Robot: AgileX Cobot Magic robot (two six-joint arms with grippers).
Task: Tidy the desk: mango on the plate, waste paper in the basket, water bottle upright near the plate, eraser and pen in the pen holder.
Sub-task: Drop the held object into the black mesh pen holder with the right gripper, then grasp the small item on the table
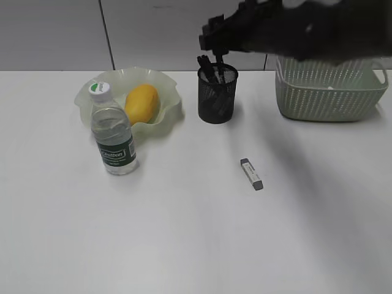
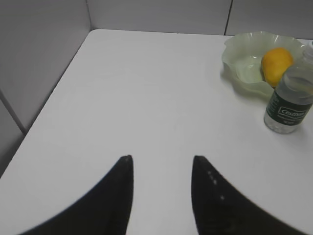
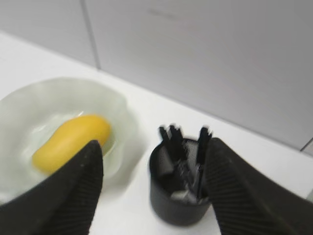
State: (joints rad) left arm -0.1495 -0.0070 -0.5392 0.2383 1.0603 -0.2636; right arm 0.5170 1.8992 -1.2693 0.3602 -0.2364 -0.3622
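- The right gripper (image 3: 151, 166) hung open and empty above the pen holder (image 1: 217, 95), pens standing inside.
- The left gripper (image 2: 161, 169) hovered part-open over bare worktop (image 2: 146, 98), holding nothing.
- The eraser (image 1: 252, 174) lay loose, well apart from the holder.
- Risk: the thin eraser might slip from a poorly centred pinch.

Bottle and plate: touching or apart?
Cannot tell. In the exterior view the bottle overlaps the plate's front rim, and in the left wrist view it again stands in front of the rim; neither view shows a gap or contact.
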